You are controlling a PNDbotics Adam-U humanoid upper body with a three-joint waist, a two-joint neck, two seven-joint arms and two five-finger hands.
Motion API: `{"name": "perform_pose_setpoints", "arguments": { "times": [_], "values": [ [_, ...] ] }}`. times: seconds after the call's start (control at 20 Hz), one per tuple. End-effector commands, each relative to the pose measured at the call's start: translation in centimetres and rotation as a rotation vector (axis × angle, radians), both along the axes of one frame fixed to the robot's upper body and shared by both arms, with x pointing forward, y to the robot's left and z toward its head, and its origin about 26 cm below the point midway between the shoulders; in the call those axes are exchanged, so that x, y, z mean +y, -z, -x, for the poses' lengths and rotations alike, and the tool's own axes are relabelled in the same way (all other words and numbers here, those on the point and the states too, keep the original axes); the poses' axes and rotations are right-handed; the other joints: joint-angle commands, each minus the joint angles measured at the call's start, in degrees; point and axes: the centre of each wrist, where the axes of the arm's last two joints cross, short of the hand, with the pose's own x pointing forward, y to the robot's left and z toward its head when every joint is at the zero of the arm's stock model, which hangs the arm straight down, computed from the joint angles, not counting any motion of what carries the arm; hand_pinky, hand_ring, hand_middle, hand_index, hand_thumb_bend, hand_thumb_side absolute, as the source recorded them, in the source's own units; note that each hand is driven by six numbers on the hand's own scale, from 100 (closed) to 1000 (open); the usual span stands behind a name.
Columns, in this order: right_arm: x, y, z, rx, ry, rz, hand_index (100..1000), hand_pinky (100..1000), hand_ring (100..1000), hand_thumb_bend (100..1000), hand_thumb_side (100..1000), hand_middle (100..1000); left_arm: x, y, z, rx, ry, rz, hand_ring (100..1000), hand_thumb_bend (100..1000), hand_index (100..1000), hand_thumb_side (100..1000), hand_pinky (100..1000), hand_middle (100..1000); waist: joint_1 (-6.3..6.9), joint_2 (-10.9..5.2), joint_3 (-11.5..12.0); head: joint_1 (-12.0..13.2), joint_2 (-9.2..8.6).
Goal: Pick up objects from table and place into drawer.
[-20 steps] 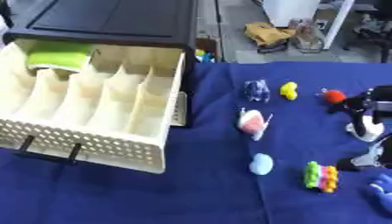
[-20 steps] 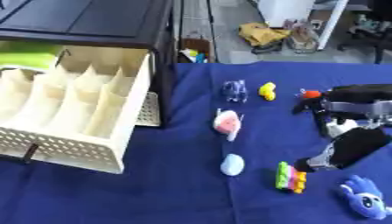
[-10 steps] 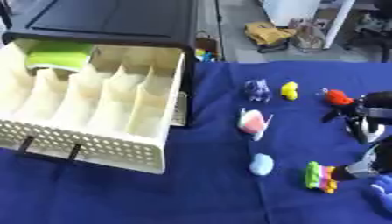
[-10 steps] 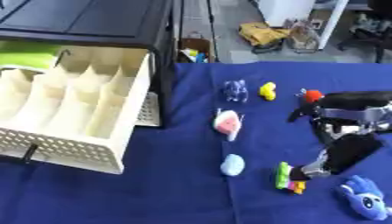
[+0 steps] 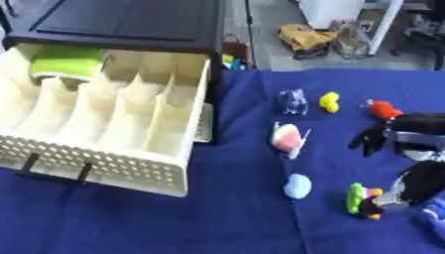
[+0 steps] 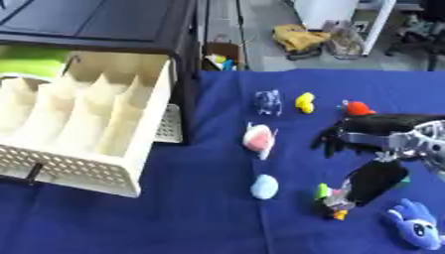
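Note:
Several small toys lie on the blue cloth: a purple-blue one (image 5: pixel 293 101), a yellow duck (image 5: pixel 330 102), a red one (image 5: pixel 382 109), a pink and white one (image 5: pixel 288 139), a pale blue oval (image 5: pixel 297 186) and a green multicoloured one (image 6: pixel 327 199). My right hand (image 6: pixel 382 130) comes in from the right, open, its fingers (image 6: pixel 329 141) spread above the cloth. Its thumb (image 6: pixel 375 179) points down and touches the green toy. The cream drawer (image 5: pixel 113 163) stands pulled out at the left, with a green object (image 5: pixel 65 67) in its back left compartment.
A black cabinet (image 5: pixel 130 25) sits over the drawer. At the lower right lies a blue plush toy (image 6: pixel 415 229). Beyond the table's far edge, bags (image 5: pixel 306 37) and chair legs stand on the floor.
My right hand has slid left and lower, a little closer to the green multicoloured toy, where its thumb now touches. The toys have not moved.

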Motion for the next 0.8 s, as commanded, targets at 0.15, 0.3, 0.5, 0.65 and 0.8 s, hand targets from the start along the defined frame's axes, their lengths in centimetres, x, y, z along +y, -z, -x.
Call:
{"name": "perform_pose_setpoints", "arguments": {
  "times": [0.15, 0.3, 0.5, 0.65, 0.8],
  "values": [
    [-0.1, -0.6, 0.2, 0.134, 0.159, 0.000, 920, 699, 838, 700, 545, 751, -0.1, -0.9, 0.2, -0.030, 0.008, -0.015, 517, 148, 761, 1000, 379, 567, 0.05, -0.68, 0.06, -0.24, -0.35],
    [-0.3, -0.2, 0.1, 0.148, 0.184, -0.004, 917, 700, 842, 678, 541, 739, -0.1, -0.9, 0.2, -0.030, 0.008, -0.015, 516, 145, 759, 1000, 378, 565, 0.12, -0.57, 0.07, -0.38, -0.40],
    [-0.6, 0.2, 0.0, 0.147, 0.220, -0.001, 903, 701, 853, 686, 551, 736, -0.1, -0.9, 0.2, -0.030, 0.008, -0.014, 516, 143, 757, 1000, 377, 562, 0.20, -0.47, 0.02, -0.53, -0.43],
    [-0.7, 0.3, -0.1, 0.143, 0.235, 0.003, 908, 706, 868, 686, 552, 740, -0.2, -0.9, 0.2, -0.029, 0.009, -0.015, 515, 142, 756, 1000, 376, 561, 0.24, -0.45, -0.08, -0.63, -0.47],
    [-0.8, 0.5, -0.2, 0.148, 0.240, 0.005, 912, 707, 878, 682, 544, 745, -0.2, -0.8, 0.2, -0.028, 0.009, -0.014, 515, 142, 755, 1000, 376, 559, 0.25, -0.43, -0.09, -0.79, -0.62]
  ]
}}
